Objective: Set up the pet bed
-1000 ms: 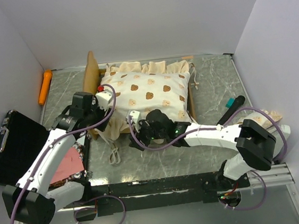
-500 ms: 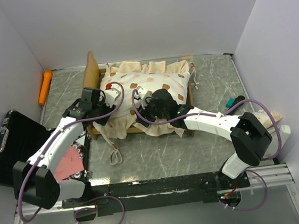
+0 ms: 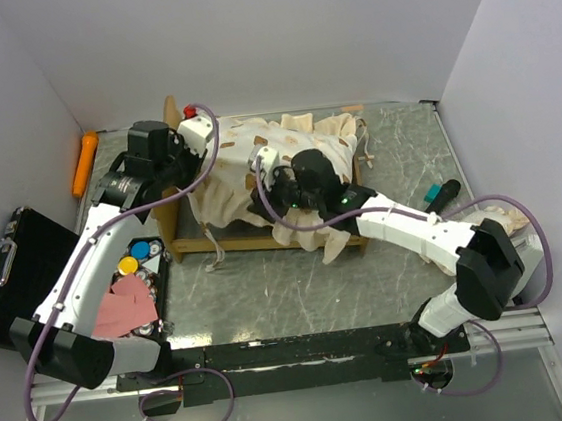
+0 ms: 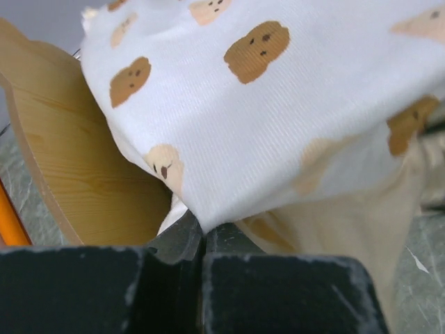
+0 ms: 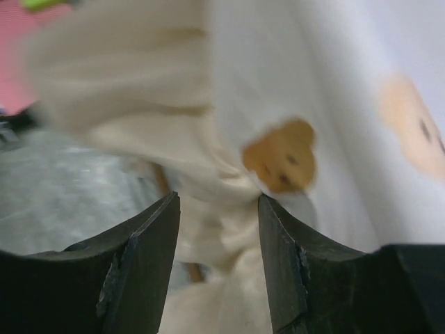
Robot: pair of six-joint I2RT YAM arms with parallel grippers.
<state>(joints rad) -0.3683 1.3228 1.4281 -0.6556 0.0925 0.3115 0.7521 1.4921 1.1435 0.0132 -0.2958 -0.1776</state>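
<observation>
count: 1 bed frame [image 3: 239, 243], 1 mattress [image 4: 278, 104] | left gripper [image 4: 203, 240]: clamped on mattress edge, frame at its left | right gripper [image 5: 217, 229]: half-apart, mattress between jaws, grip unclear

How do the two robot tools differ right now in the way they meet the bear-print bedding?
The left tool is shut, pinching an edge of the bear-print bedding beside the wooden headboard. The right tool is open, with a bunch of that bedding between its jaws. The left is at the headboard end, the right nearer the middle. Both are black and work on the same bedding.
</observation>
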